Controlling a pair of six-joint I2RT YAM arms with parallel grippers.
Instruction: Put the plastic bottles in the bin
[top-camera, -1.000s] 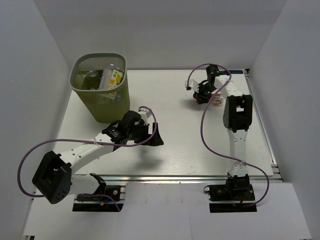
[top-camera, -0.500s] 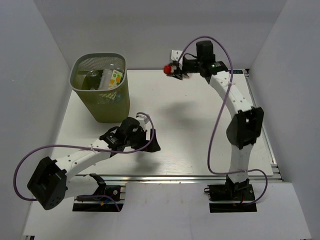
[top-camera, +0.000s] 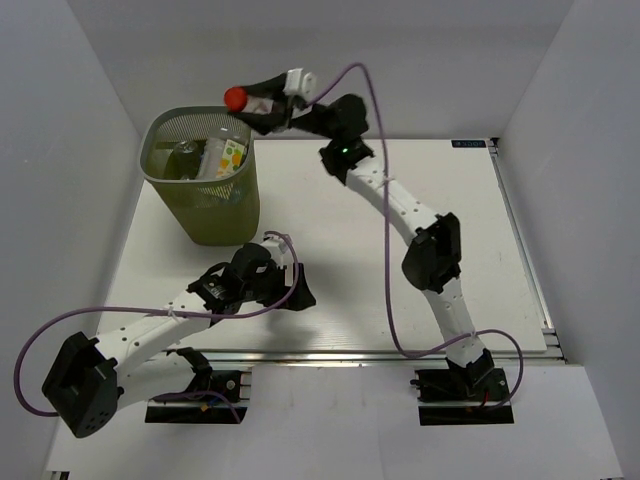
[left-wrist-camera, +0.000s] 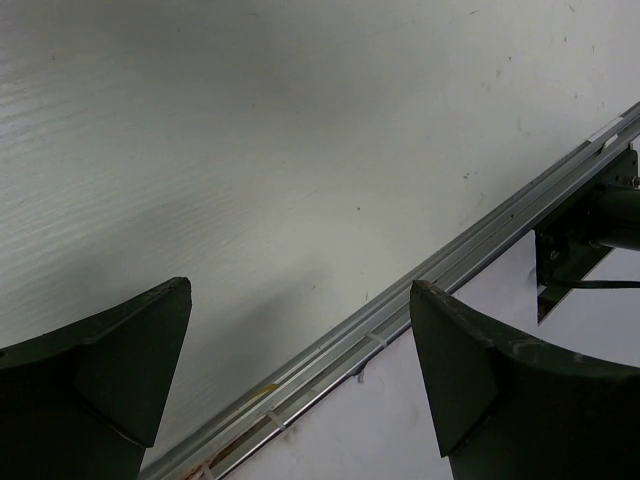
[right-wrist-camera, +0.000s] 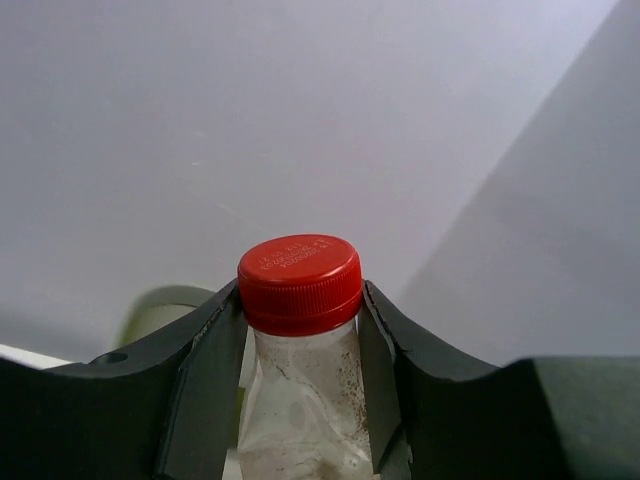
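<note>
My right gripper is shut on a clear plastic bottle with a red cap and holds it in the air just above the far right rim of the olive-green mesh bin. In the right wrist view the bottle sits upright between my fingers, red cap on top, with a bit of the bin's rim behind. Inside the bin lie several bottles and a carton with an orange-and-green label. My left gripper is open and empty low over the table; its wrist view shows bare table and the aluminium rail between the fingers.
White walls enclose the table on the left, back and right. An aluminium rail runs along the table's near edge, also in the left wrist view. The right arm stretches diagonally over the table's middle.
My right gripper lifted the red-capped bottle off the far right of the table and carried it left to above the bin's rim. My left arm drew back slightly toward the near edge.
</note>
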